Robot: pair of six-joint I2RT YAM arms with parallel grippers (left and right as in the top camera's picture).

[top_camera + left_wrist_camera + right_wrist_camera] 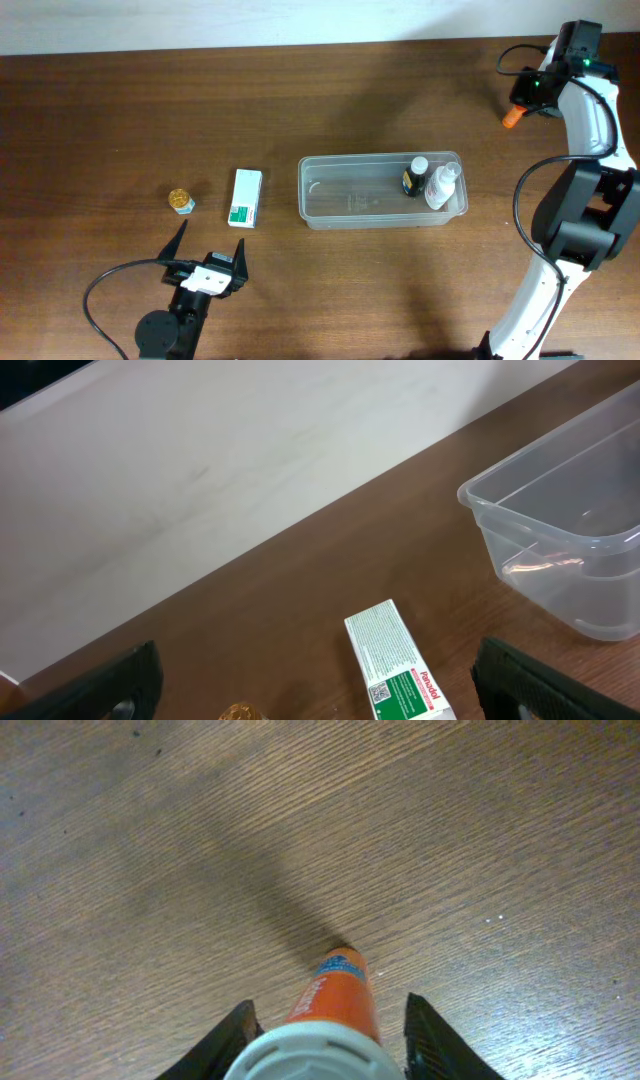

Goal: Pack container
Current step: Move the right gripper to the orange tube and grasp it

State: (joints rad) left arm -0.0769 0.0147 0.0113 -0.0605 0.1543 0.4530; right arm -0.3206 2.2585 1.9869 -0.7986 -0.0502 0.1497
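Note:
The clear container (322, 207) lies at the table's middle right and also shows in the left wrist view (560, 530). It holds a dark bottle with a white cap (413, 177) and a clear bottle (441, 186) at its right end. My left gripper (207, 256) is open and empty (315, 662), just in front of the white-and-green box (245, 197) (400, 670). My right gripper (527, 95) at the far right is closing on an orange tube with a white cap (511, 118) (335, 990), its tip pointing down at the table; the fingers (330, 1025) flank the cap.
A small gold-lidded jar (181, 201) sits left of the box; its top shows in the left wrist view (240, 712). The table's far edge meets a pale wall (200, 470). The right arm's base and cables (570, 220) stand at the right edge.

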